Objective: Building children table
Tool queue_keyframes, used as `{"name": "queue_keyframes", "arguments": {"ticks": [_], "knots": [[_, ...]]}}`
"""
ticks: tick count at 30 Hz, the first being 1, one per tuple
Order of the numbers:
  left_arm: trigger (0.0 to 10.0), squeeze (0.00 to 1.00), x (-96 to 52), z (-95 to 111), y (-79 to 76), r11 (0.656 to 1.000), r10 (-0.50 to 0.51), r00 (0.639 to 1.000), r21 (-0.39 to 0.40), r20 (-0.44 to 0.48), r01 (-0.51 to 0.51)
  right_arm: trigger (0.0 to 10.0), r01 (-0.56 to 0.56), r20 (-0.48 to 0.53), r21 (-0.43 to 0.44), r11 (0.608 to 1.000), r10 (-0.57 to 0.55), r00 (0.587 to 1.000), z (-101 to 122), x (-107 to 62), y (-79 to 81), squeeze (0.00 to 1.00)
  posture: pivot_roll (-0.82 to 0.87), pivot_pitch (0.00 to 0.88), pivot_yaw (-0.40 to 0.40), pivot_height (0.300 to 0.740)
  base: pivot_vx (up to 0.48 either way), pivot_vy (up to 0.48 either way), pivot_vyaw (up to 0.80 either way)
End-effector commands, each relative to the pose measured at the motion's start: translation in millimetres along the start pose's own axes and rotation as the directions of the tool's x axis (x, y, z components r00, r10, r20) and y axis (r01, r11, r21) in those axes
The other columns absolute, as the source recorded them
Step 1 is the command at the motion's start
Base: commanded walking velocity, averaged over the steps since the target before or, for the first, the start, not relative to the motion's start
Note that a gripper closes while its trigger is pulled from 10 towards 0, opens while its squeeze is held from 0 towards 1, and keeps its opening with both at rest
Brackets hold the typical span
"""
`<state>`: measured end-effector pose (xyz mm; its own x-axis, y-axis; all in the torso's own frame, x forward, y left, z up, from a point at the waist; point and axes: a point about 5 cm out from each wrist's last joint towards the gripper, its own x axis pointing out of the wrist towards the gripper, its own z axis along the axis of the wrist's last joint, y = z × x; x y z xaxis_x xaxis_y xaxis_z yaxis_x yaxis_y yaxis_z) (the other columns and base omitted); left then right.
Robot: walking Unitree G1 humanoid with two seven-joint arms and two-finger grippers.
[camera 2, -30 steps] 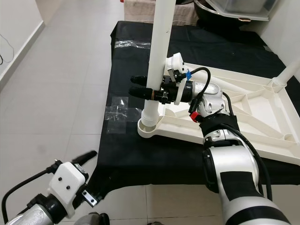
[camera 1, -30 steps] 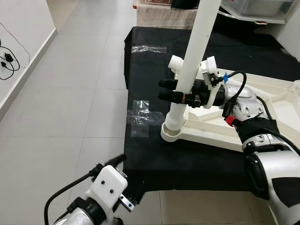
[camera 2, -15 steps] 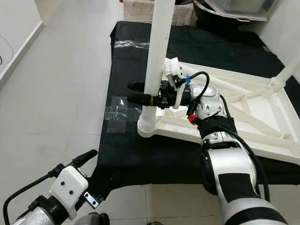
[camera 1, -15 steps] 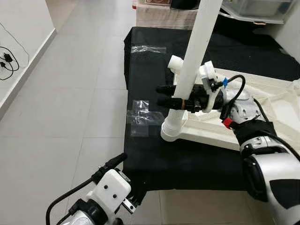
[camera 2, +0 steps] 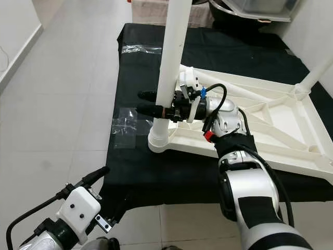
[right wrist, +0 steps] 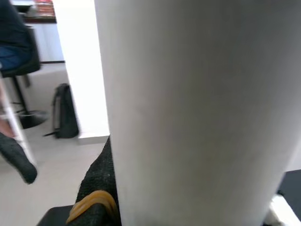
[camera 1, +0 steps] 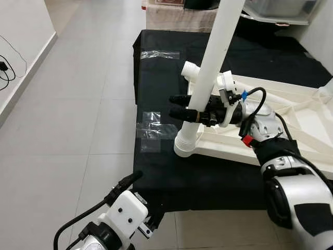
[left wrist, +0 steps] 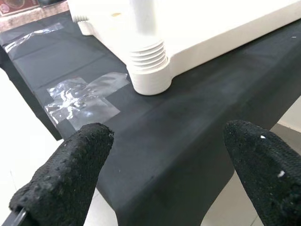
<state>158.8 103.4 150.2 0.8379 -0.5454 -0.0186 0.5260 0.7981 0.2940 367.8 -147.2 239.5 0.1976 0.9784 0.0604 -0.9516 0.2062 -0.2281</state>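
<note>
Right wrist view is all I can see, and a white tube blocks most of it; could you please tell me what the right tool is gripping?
Observer: The right tool is closed around a white leg, just above its ribbed lower end.
Operator: Thank you. Where does that lower end sit?
Observer: In the corner socket of the upturned white tabletop, which lies on a black cloth.
Operator: And the left tool?
Observer: The left tool is open, low by the cloth's near edge, holding nothing.
</note>
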Motion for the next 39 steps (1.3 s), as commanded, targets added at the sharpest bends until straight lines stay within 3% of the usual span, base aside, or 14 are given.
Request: {"name": "queue_keyframes", "arguments": {"ticks": [1,9,15,21,24,26,30,31,33,34,36,37,39], "knots": [[10.0,0.0,-0.6,-4,-3.3,1.0,-0.011,1.0,-0.002,-0.014,0.011,10.0,0.028,-0.079,0.061,0.998,-0.024,0.997,-25,-6.0,8.7,0.0,0.16,0.203,-0.106,0.74,0.0,0.0,0.0],[10.0,0.0,-0.1,-6,-4.9,1.0,-0.009,1.0,-0.009,-0.013,0.008,10.0,0.105,-0.064,0.035,0.994,-0.103,0.993,-30,1.9,27.6,0.0,0.15,0.175,-0.099,0.74,0.0,0.0,0.0],[10.0,0.0,0.9,-7,-5.5,1.0,-0.01,1.0,-0.014,-0.01,0.01,10.0,0.229,-0.098,0.07,0.971,-0.222,0.97,-35,10.2,23.4,0.0,0.15,0.172,-0.105,0.74,0.0,0.0,0.0],[10.0,0.0,1.5,-7,-5.2,1.0,-0.006,1.0,-0.018,-0.011,0.006,10.0,0.364,-0.147,0.098,0.926,-0.349,0.926,-41,15.5,14.5,0.0,0.15,0.179,-0.105,0.74,0.0,0.0,0.0],[10.0,0.0,2.0,-7,-5.1,1.0,-0.006,1.0,-0.018,-0.01,0.006,10.0,0.427,-0.185,0.094,0.899,-0.406,0.895,-44,17.2,11.0,0.0,0.15,0.183,-0.11,0.74,0.0,0.0,0.0],[10.0,0.0,2.4,-7,-4.9,1.0,-0.008,1.0,-0.017,-0.008,0.008,10.0,0.501,-0.223,0.089,0.861,-0.473,0.853,-46,16.6,7.6,0.0,0.15,0.186,-0.11,0.74,0.0,0.0,0.0],[10.0,0.0,2.6,-7,-4.7,1.0,-0.01,1.0,-0.017,-0.007,0.01,10.0,0.545,-0.254,0.09,0.834,-0.51,0.822,-48,15.8,6.7,0.0,0.15,0.191,-0.107,0.74,0.0,0.0,0.0],[10.0,0.0,3.0,-7,-4.3,1.0,-0.011,1.0,-0.016,-0.006,0.011,10.0,0.574,-0.267,0.078,0.815,-0.537,0.8,-50,15.3,6.2,0.0,0.15,0.192,-0.106,0.74,0.0,0.0,0.0],[10.0,0.0,3.6,-7,-3.1,1.0,-0.012,1.0,-0.013,-0.005,0.011,10.0,0.666,-0.265,0.095,0.74,-0.626,0.733,-50,14.1,3.2,0.0,0.15,0.195,-0.107,0.74,0.0,0.0,0.0],[10.0,0.0,3.6,-7,-3.1,1.0,-0.012,1.0,-0.013,-0.005,0.011,10.0,0.666,-0.265,0.095,0.74,-0.626,0.733,-50,14.1,3.2,0.0,0.15,0.195,-0.107,0.74,0.0,0.0,0.0],[10.0,0.0,4.1,-6,-1.1,1.0,-0.003,1.0,-0.011,-0.004,0.003,10.0,0.795,-0.251,0.115,0.596,-0.757,0.604,-49,10.8,0.0,0.0,0.15,0.196,-0.102,0.74,0.0,0.0,0.0],[10.0,0.0,4.1,-6,-1.1,1.0,-0.003,1.0,-0.011,-0.004,0.003,10.0,0.795,-0.251,0.115,0.596,-0.757,0.604,-49,10.8,0.0,0.0,0.15,0.196,-0.102,0.74,0.0,0.0,0.0],[10.0,0.0,4.5,-6,0.0,1.0,0.001,1.0,-0.011,-0.004,-0.001,10.0,0.885,-0.231,0.108,0.453,-0.854,0.466,-47,5.6,-1.0,0.0,0.14,0.197,-0.1,0.74,0.0,0.0,0.0]]}}
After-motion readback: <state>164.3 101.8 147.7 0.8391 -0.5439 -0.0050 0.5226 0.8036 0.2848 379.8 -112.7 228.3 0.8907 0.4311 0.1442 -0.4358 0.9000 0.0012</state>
